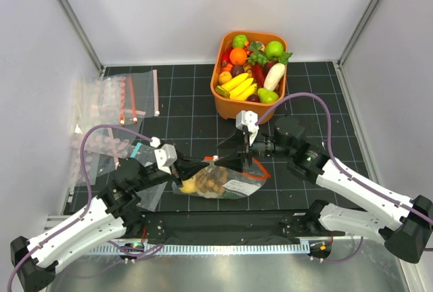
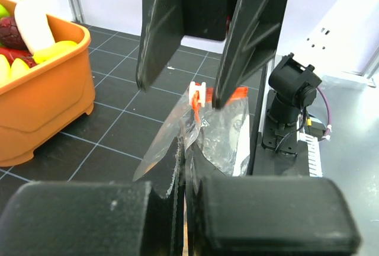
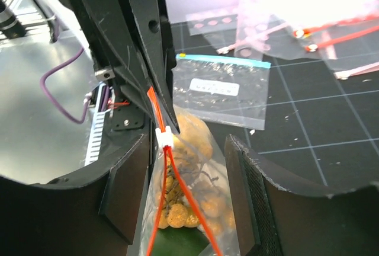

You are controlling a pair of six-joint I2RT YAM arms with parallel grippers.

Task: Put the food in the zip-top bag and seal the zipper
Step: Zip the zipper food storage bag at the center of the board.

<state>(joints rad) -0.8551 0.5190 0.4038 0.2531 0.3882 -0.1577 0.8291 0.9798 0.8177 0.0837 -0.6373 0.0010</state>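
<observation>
The zip-top bag [image 1: 233, 182] hangs over the table's front with a white label and holds the food: a cluster of brown balls [image 3: 189, 202], a yellow fruit [image 3: 192, 137] and a dark green piece [image 3: 177, 244]. My left gripper [image 1: 205, 167] is shut on the bag's left end at the zipper [image 3: 155, 105]; the left wrist view shows the plastic pinched between its jaws [image 2: 185, 167]. My right gripper [image 3: 188, 143] is open and straddles the bag's mouth. A white slider [image 3: 164, 136] sits between its fingers. The two red-orange strips part on my side of the slider.
An orange basket [image 1: 230, 106] full of toy produce stands behind the bag. A clear bag with a teal strip [image 3: 222, 90] lies flat to the left. Several more clear bags [image 1: 111, 106] are piled at the far left by the wall.
</observation>
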